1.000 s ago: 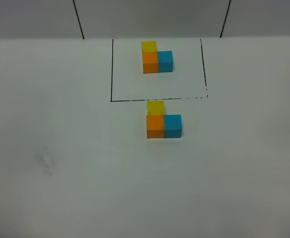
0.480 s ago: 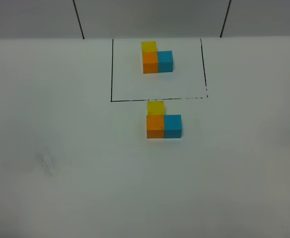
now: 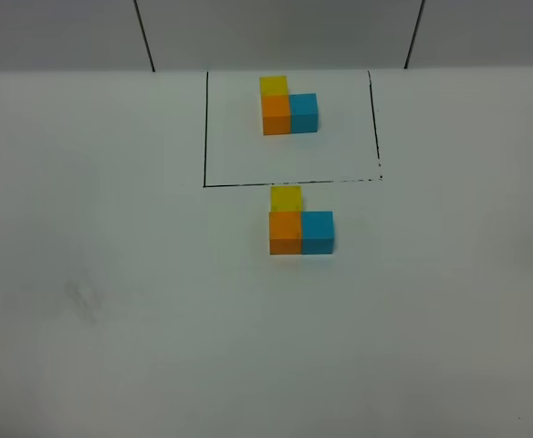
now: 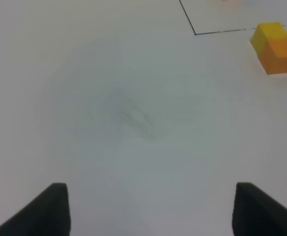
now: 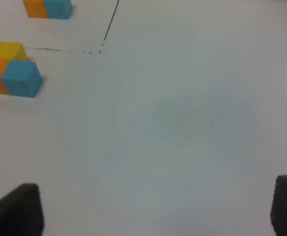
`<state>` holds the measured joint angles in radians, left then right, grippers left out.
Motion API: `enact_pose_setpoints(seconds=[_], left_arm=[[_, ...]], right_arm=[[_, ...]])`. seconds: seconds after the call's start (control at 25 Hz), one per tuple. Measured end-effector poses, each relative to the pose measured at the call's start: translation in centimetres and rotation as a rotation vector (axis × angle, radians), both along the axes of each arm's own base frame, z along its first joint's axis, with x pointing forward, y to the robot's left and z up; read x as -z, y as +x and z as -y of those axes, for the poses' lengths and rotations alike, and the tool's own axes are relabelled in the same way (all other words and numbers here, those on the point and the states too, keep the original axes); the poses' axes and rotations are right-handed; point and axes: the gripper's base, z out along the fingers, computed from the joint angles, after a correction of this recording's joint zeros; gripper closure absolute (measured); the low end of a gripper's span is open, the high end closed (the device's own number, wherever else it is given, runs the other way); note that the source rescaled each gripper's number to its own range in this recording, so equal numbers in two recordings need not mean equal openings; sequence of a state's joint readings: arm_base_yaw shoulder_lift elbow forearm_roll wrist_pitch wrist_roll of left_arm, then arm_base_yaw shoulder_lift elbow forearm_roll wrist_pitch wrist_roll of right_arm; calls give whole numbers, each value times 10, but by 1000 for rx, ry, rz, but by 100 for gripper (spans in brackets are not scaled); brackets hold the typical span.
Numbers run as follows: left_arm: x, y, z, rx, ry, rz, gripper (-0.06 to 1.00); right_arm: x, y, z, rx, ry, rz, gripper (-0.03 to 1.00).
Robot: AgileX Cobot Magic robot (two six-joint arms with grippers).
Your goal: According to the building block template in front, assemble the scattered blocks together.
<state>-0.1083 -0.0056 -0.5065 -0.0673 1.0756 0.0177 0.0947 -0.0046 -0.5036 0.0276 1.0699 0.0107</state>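
Observation:
The template, three cubes in an L, yellow (image 3: 273, 87), orange (image 3: 276, 115) and blue (image 3: 304, 111), sits inside a black drawn rectangle (image 3: 204, 137) at the back. In front of the frame the unframed yellow cube (image 3: 286, 198), orange cube (image 3: 285, 232) and blue cube (image 3: 318, 231) touch in the same L. Neither gripper shows in the high view. The left gripper (image 4: 151, 209) is open and empty over bare table, the cubes (image 4: 276, 48) far from it. The right gripper (image 5: 158, 209) is open and empty, the cubes (image 5: 20, 78) far from it.
The white table (image 3: 111, 319) runs to a grey back wall with two dark vertical seams (image 3: 143, 35). A faint smudge (image 3: 84, 299) marks the table at the front left.

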Motion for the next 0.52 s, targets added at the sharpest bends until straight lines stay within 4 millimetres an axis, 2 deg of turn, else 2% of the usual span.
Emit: enact_pose_setpoints(seconds=[0.52], left_arm=[[0,0,0,0,0,0,44]], right_arm=[[0,0,0,3,5,-1,18]])
